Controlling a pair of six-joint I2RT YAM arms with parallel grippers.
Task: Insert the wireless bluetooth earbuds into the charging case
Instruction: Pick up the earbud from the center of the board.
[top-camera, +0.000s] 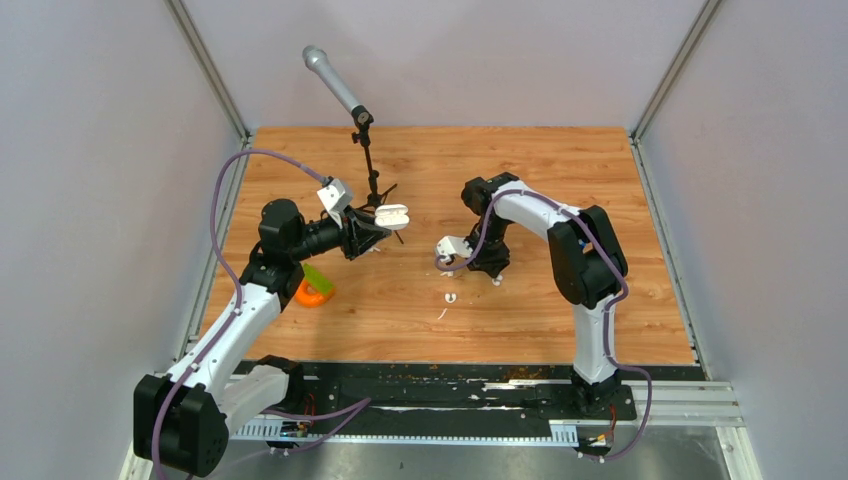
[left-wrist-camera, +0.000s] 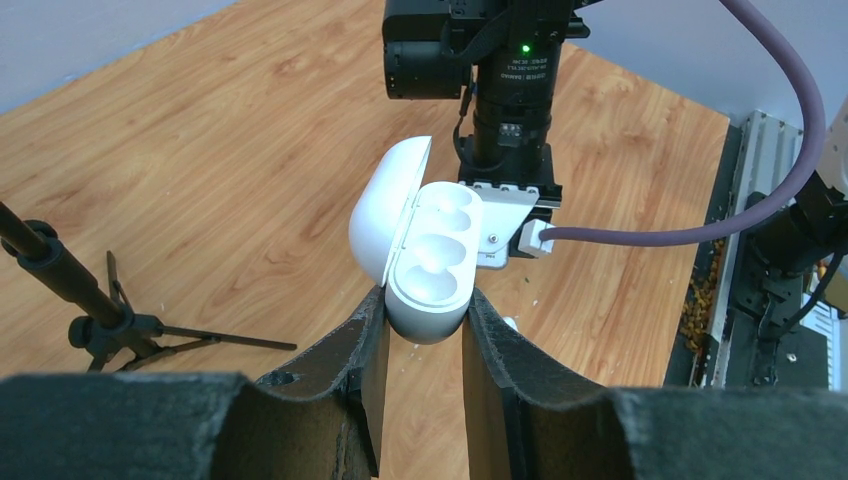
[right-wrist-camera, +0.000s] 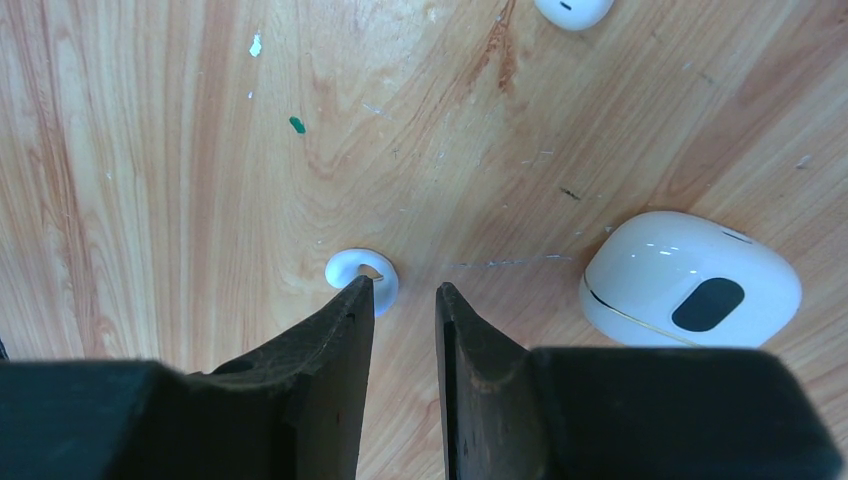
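The charging case (left-wrist-camera: 430, 262) is white and hangs open, lid swung left, with two empty wells showing. My left gripper (left-wrist-camera: 425, 310) is shut on its lower end and holds it above the table; the case also shows in the top view (top-camera: 393, 215). My right gripper (right-wrist-camera: 405, 290) points down at the table, jaws a little apart and empty. One white earbud (right-wrist-camera: 352, 268) lies on the wood touching the tip of the left finger. A second white bud (right-wrist-camera: 573, 10) lies at the top edge of the right wrist view.
A white rounded square with a dark centre (right-wrist-camera: 690, 290) lies just right of my right gripper. A microphone on a small tripod (top-camera: 365, 130) stands behind the left gripper. An orange and green object (top-camera: 315, 287) sits by the left arm. A white scrap (top-camera: 441, 314) lies mid-table.
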